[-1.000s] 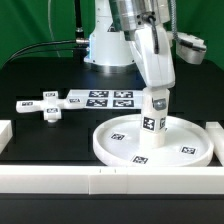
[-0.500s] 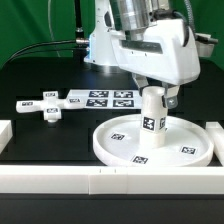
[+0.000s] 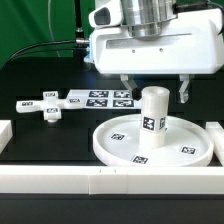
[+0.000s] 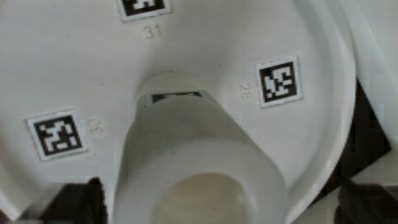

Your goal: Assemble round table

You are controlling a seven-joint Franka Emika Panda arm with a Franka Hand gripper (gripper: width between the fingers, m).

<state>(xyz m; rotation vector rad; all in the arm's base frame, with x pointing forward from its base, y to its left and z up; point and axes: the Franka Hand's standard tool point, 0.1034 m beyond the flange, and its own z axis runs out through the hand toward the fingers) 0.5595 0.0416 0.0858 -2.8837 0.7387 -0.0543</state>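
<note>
The large rimmed round disc [image 3: 180, 150] lies flat on the table at the exterior view's right. The short thick cylinder leg [image 3: 152, 118] stands upright on its middle. My gripper [image 3: 155, 93] hangs just above the leg, open, with one finger on each side of the leg's top and clear of it. In the wrist view the leg [image 4: 199, 150] fills the middle, with the disc [image 4: 71, 80] behind it and my gripper [image 4: 210, 208] straddling the leg's top. The small cross-shaped foot [image 3: 49, 108] lies on the table at the exterior view's left.
The marker board [image 3: 103, 99] lies flat behind the disc, beside the foot. Long white border rails run along the front [image 3: 100, 181], with shorter ends at the exterior view's left [image 3: 5, 131] and right [image 3: 214, 130].
My gripper has turned about its upright axis above the leg, and its fingers now stand apart from the leg. The leg and disc have stayed in place.
</note>
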